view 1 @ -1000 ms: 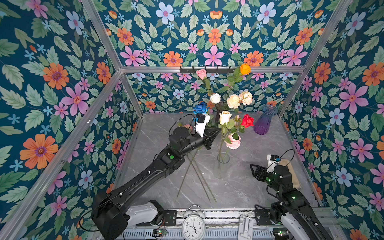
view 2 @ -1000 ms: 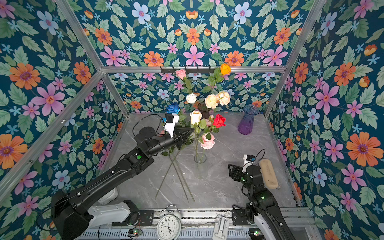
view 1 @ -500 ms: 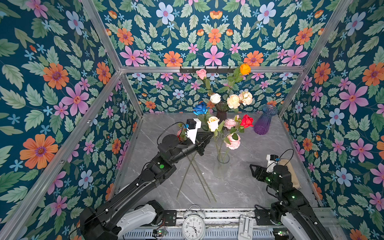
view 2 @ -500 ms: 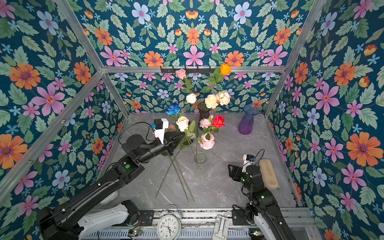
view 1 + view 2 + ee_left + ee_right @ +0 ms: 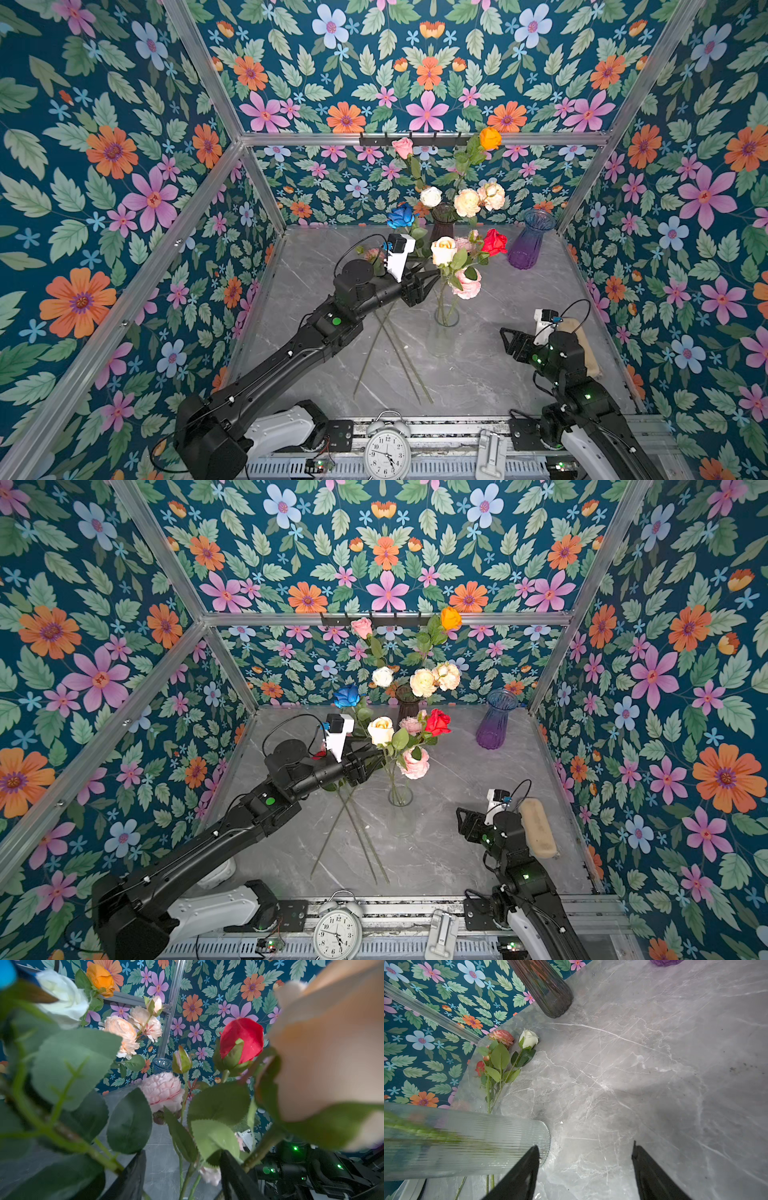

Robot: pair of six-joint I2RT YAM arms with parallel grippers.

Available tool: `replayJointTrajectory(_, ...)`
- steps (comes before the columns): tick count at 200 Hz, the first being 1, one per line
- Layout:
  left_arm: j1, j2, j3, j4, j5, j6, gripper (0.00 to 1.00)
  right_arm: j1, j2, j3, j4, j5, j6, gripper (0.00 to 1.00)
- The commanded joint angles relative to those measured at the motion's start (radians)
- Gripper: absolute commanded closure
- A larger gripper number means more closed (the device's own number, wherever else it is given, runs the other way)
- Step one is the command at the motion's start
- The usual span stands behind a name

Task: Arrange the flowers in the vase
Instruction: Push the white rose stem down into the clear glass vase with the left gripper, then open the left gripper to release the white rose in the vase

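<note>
Left tool (image 5: 182, 1153), jaws apart, flanks the cream rose (image 5: 443, 249), whose stem stands in the clear vase (image 5: 444, 336) mid-desk (the rim evidently props it); right tool (image 5: 585, 1145) gapes wide and empty by the desk's right edge.

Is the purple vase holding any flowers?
No, the purple vase stands empty near the back right corner, with no stems in it.

We see a surface (image 5: 654, 1064) that looks like smooth grey stone with white lines. The clear vase (image 5: 467, 1140) is glass with fine ribs. The purple vase (image 5: 528, 245) is shiny glass. The flowers (image 5: 162, 1091) have soft, cloth-like petals and matt leaves.
</note>
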State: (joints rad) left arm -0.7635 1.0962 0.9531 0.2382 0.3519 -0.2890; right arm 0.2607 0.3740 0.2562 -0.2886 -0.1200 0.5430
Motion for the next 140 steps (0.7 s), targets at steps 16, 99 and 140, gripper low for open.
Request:
replayJointTrajectory(16, 0.001, -0.178, -0.150, -0.002, -0.179, 0.027, 0.35, 0.000, -0.003, -0.006, 0.011, -0.014, -0.009, 0.28)
replayJointTrajectory(99, 0.001, -0.418, -0.336, -0.209, -0.395, -0.044, 0.33, 0.001, -0.004, -0.011, 0.028, -0.036, -0.015, 0.28)
replayJointTrajectory(140, 0.002, -0.365, -0.329, -0.243, -0.387, -0.050, 0.34, 0.000, -0.042, -0.016, 0.008, -0.030, -0.014, 0.28)
